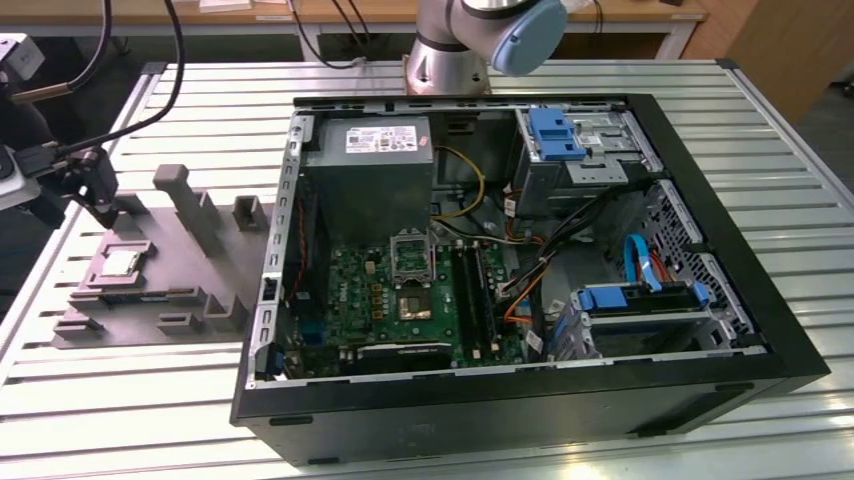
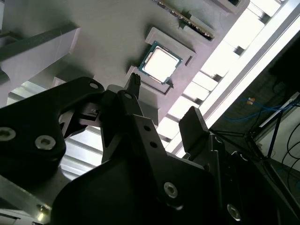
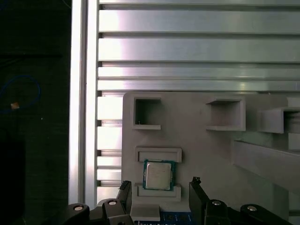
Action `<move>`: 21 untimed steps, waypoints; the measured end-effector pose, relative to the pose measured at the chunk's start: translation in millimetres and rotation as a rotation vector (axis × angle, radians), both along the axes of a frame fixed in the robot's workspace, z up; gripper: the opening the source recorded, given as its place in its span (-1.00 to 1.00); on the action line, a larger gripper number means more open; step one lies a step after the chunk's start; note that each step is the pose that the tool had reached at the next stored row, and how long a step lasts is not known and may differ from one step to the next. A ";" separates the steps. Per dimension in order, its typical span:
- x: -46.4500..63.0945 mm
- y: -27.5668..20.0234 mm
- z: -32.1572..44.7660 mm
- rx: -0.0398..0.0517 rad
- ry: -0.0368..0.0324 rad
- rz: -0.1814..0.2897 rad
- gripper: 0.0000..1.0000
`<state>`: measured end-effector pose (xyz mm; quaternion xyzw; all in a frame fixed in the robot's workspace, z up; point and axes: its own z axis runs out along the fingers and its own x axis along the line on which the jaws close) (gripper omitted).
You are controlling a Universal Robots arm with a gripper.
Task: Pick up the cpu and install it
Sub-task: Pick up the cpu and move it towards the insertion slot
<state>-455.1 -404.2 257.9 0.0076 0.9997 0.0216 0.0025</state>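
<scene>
Currently, the slatted aluminium bench [image 1: 120, 420] carries two items. The larger is an open black computer case [image 1: 534, 410], lying on its side with the interior facing up. Inside it, a grey power supply [image 1: 367, 170] sits at 12 o'clock from the green circuit board [image 1: 380, 295]. A silver metal-framed socket [image 1: 411, 253] is mounted on the upper part of that board. Blue drive brackets [image 1: 554, 130] occupy the case bays at 1 o'clock and 4 o'clock from the board.

The base of the robot arm [image 1: 461, 40] stands on the bench at 12 o'clock from the case.

A grey holder plate [image 1: 180, 275] with raised blocks and recesses lies flat on the bench at 9 o'clock from the case, toward the exterior view's left. The cpu [image 1: 120, 262] rests flat in a square recess of this plate, metal top up. It is well apart from the case and the socket. Both wrist views show the cpu [image 3: 158, 175] seated in its recess [image 2: 161, 63].

The tool [image 1: 107, 200] hangs over the holder plate, at 11 o'clock from the cpu in the exterior view. Its two fingers [image 3: 124, 190] are spread apart, wider than the cpu, and hold nothing. In the first wrist view, one finger stands on each side of the cpu with a gap between finger and chip.
</scene>
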 end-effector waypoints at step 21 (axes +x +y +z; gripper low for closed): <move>0.1 -2.8 -18.2 0.0000 0.0000 -0.005 0.21</move>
